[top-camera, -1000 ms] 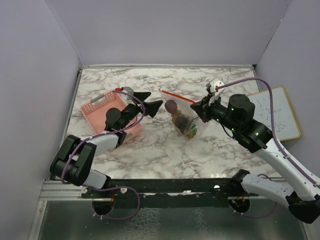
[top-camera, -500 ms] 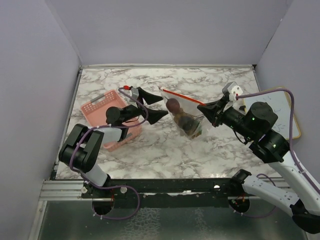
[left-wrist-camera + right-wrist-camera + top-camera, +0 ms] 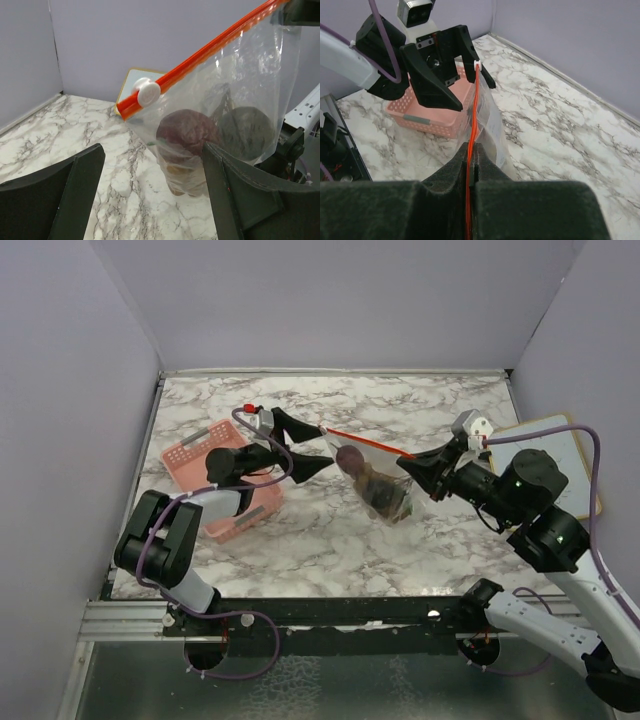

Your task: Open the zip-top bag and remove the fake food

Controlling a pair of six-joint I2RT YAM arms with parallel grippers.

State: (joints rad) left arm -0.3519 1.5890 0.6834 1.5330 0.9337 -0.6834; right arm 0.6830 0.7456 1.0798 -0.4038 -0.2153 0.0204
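The clear zip-top bag (image 3: 375, 480) hangs from its orange-red zip strip (image 3: 365, 441), its bottom low over the marble table. Inside are a dark maroon fruit (image 3: 187, 132) and golden-brown grape balls (image 3: 187, 172) below it. My right gripper (image 3: 408, 462) is shut on the strip's right end, the strip pinched between its pads (image 3: 471, 150). My left gripper (image 3: 312, 447) is open, with its fingers either side of the bag's left end. The white slider (image 3: 148, 93) sits at that end, above and between the open fingers (image 3: 85, 170).
A pink plastic basket (image 3: 215, 465) stands at the left, under the left arm, and shows in the right wrist view (image 3: 427, 107). A whiteboard (image 3: 555, 460) lies at the right edge. Purple walls close in the table on three sides.
My right gripper has drawn the strip's end rightward. My left gripper has moved up to the bag's left end, still open.
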